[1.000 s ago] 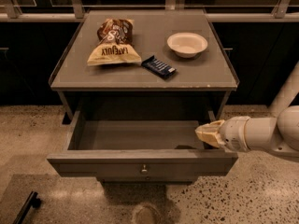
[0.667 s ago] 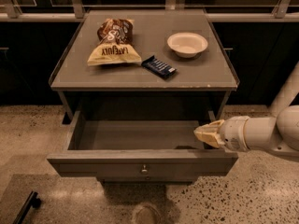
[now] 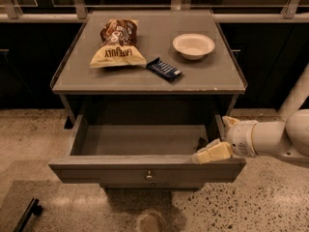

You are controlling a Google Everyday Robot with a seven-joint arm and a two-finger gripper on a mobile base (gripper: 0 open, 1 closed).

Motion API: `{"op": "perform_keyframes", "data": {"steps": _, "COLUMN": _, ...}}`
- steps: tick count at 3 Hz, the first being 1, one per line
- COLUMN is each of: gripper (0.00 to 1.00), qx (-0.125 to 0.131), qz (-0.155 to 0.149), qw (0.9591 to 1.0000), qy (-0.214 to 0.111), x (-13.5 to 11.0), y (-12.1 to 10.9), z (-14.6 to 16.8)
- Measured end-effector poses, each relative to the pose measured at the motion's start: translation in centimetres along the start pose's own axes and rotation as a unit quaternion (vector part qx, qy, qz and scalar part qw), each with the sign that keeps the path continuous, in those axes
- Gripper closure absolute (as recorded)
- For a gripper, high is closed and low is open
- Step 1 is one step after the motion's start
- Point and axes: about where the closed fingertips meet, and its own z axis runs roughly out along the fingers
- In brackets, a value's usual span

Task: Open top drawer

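The top drawer [image 3: 106, 170] is a wide grey drawer under the tabletop. It stands pulled out towards me, and its inside [image 3: 140, 139] shows bare. Its flat front has one small round metal knob [image 3: 149, 175] at centre. My gripper [image 3: 206, 155], cream-coloured on a white arm [image 3: 270, 139], comes in from the right. It rests at the right end of the drawer front's top edge, just inside the drawer. No other drawers show.
On the grey tabletop [image 3: 207, 81] lie a chip bag [image 3: 116, 45], a blue snack bar [image 3: 163, 68] and a white bowl [image 3: 193, 45]. A light grey railing [image 3: 145, 16] runs behind the table. A black object [image 3: 29, 214] lies on the speckled floor at bottom left.
My gripper has opened fully. The drawer has not visibly moved.
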Motion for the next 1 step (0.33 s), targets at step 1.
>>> {"op": "perform_keyframes", "data": {"steps": 1, "gripper": 0.0, "qx": 0.0, "qz": 0.0, "qw": 1.0, "qy": 0.0, "x": 0.0, "y": 0.0, "z": 0.0}}
